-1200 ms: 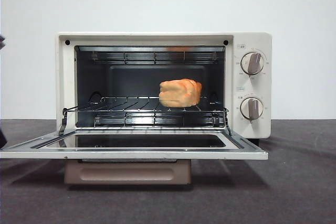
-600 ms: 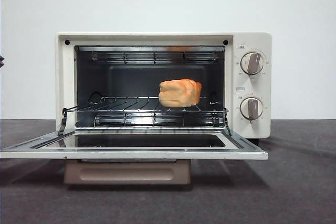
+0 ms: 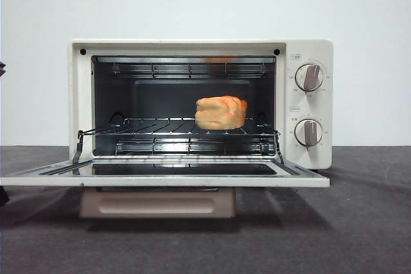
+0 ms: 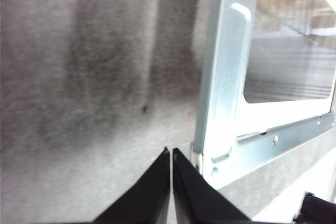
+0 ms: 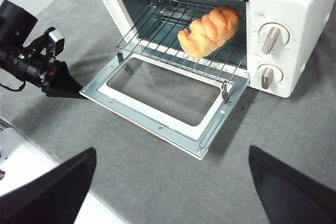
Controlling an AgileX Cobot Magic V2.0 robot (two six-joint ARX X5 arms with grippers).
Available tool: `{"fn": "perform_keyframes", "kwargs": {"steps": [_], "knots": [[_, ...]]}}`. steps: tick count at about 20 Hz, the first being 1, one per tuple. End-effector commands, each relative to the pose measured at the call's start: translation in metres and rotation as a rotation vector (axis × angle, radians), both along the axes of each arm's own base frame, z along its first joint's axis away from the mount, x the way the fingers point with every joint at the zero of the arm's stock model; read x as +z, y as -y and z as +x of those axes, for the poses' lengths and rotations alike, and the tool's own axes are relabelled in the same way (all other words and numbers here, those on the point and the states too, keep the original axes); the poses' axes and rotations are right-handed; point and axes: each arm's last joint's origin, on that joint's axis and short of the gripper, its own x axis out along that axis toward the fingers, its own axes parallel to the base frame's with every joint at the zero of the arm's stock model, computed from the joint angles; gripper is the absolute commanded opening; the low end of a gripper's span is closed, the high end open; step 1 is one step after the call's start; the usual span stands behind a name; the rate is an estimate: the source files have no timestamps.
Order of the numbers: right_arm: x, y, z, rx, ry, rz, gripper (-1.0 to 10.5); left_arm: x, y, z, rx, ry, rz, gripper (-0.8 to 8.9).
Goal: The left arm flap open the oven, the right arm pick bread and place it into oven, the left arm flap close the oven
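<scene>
Grey felt-like table (image 3: pixel 359 235) runs back to a plain white wall (image 3: pixel 212 4) with two sockets high up. On it stands the cream-white oven (image 3: pixel 308 49), its door (image 3: pixel 164 181) dropped flat and level toward the front view, beige handle (image 3: pixel 157 203) hanging beneath the front edge. Inside, the bread (image 3: pixel 220 112) lies on the wire rack (image 3: pixel 154 134), a golden-orange loaf with a ridged, lumpy top, set right of centre and near the knob-side wall; its long axis runs slantwise across the rack in the right wrist view. Bare rack stretches away on the loaf's other side. Left gripper (image 4: pixel 171 156), jaws pressed together into one point, sits low beside the door's outer front corner, touching the metal edge from beneath and starting to lift it. Right gripper (image 5: pixel 173 182) hangs high in front of the oven, jaws spread wide, holding nothing
</scene>
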Motion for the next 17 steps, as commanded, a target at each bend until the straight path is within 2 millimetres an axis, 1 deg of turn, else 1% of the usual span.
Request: {"fn": "perform_keyframes", "kwargs": {"steps": [1, 5, 9, 14, 17], "knots": [[0.006, 0.001, -0.001, -0.002, 0.01, 0.021, 4.6, 0.002, 0.002, 0.005, -0.009, 0.012, -0.095, 0.14], [0.006, 0.001, -0.001, -0.004, 0.008, 0.023, 4.6, 0.01, 0.004, 0.014, 0.018, 0.04, -0.211, 0.15], [0.006, 0.001, -0.001, -0.004, 0.008, 0.023, 4.6, 0.024, 0.004, 0.029, 0.084, 0.103, -0.283, 0.15], [0.006, 0.001, -0.001, -0.004, 0.009, 0.023, 4.6, 0.052, 0.004, 0.05, 0.187, 0.231, -0.403, 0.15], [0.006, 0.001, -0.001, -0.004, 0.009, 0.023, 4.6, 0.067, 0.003, 0.057, 0.259, 0.3, -0.476, 0.15]]}}
